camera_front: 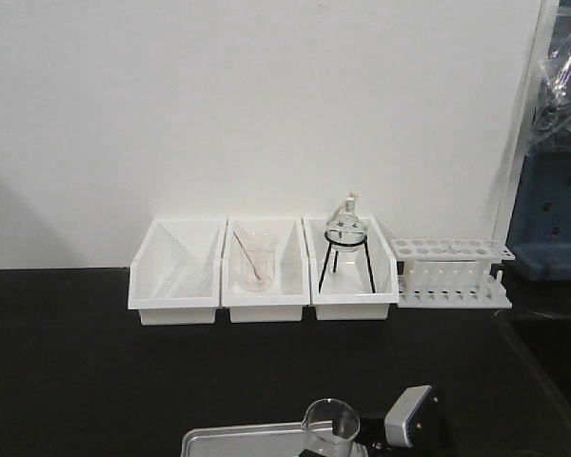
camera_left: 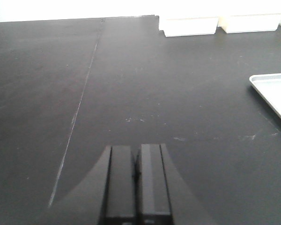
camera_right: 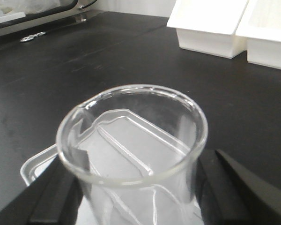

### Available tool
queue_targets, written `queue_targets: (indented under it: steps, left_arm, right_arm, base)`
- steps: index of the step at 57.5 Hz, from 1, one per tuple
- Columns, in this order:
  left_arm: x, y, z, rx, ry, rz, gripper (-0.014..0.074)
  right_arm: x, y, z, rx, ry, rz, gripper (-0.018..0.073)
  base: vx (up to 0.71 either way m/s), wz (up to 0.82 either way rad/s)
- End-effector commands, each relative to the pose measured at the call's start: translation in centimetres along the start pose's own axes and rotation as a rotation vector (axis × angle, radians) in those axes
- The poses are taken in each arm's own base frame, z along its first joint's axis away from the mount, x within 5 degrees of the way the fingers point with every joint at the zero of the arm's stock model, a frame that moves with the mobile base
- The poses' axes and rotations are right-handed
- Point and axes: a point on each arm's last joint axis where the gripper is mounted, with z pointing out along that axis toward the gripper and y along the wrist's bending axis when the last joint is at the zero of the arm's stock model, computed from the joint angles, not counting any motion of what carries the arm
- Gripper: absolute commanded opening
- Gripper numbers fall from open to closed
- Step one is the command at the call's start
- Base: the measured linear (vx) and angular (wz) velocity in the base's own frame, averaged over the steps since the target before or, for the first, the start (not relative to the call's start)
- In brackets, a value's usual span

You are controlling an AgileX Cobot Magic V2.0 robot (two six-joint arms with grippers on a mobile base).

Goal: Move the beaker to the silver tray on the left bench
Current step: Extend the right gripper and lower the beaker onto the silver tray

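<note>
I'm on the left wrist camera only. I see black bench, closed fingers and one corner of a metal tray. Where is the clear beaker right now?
Observer: The beaker is upright, gripped between the fingers of the right gripper.
Operator: Is it above the tray?
Observer: Yes. In the right wrist view the silver tray shows beneath it and through the glass. I cannot tell whether the base touches the tray.
Operator: Anything inside it?
Observer: No, it looks empty. Only the tray's ridges show through it.
</note>
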Motion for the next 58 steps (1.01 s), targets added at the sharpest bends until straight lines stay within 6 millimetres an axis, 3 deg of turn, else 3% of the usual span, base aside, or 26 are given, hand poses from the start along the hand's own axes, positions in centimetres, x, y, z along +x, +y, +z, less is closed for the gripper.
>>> queue_targets:
  steps: [1,17,34,47,58]
  left_arm:
    - [0.1,-0.1,0.2,0.007,-0.066,0.000,0.0001]
    - [0.1,-0.1,0.2,0.007,-0.066,0.000,0.0001]
    - [0.1,-0.1,0.2,0.007,-0.066,0.000,0.0001]
    - [0.1,-0.1,0.2,0.007,-0.066,0.000,0.0001]
    - [0.1,-0.1,0.2,0.007,-0.066,0.000,0.0001]
  right_arm:
    - [-2.9,0.7,1.1,-0.068,-0.144,-0.069,-0.0003]
    - [-3.0,1.3,5.5,-0.034,-0.061,-0.095,-0.0003]
    - [-1.4,0.6,6.3,-0.029,-0.054,-0.101,0.0026]
    - [-1.2,0.7,6.3,-0.038,-0.048,-0.109,0.0176]
    - [-1.2,0.7,6.3,-0.039,-0.050,-0.109,0.0407]
  base:
    - [0.00,0.00]
    - [0.00,0.00]
    - [0.00,0.00]
    - [0.00,0.00]
    - [0.00,0.00]
